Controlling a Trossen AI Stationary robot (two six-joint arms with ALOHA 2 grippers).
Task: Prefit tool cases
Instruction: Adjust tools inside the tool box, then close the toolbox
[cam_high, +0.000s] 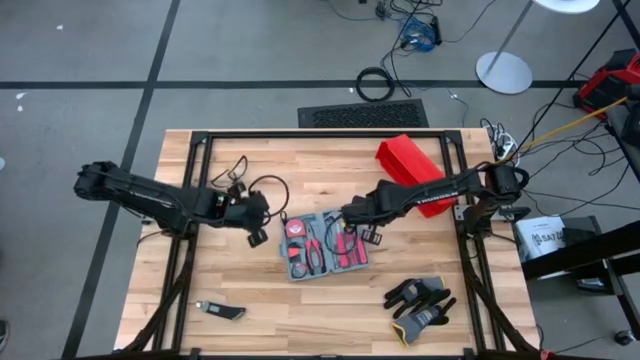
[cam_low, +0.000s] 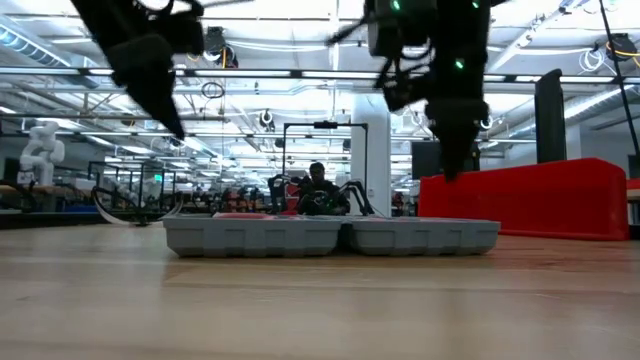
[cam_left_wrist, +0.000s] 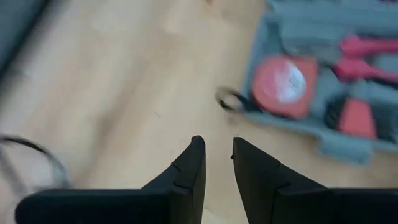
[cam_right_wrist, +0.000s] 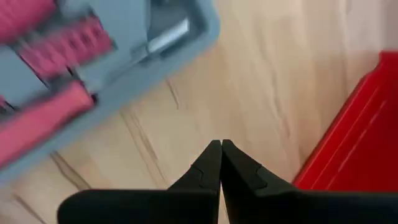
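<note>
The grey-blue tool case (cam_high: 325, 245) lies open and flat on the wooden table, its two halves side by side in the low view (cam_low: 330, 235). Its slots hold red-handled tools and a round red tape measure (cam_left_wrist: 280, 84). My left gripper (cam_high: 258, 212) hovers above the table just left of the case, its fingers (cam_left_wrist: 217, 143) a narrow gap apart and empty. My right gripper (cam_high: 348, 212) hovers at the case's far right corner (cam_right_wrist: 199, 25), between the case and the red bin, its fingers (cam_right_wrist: 221, 146) shut and empty.
A red open bin (cam_high: 410, 165) stands at the far right and fills the edge of the right wrist view (cam_right_wrist: 360, 137). Black-and-grey gloves (cam_high: 420, 300) lie near the front right. A small knife-like tool (cam_high: 222, 311) lies at the front left. A pair of glasses lies behind my left gripper.
</note>
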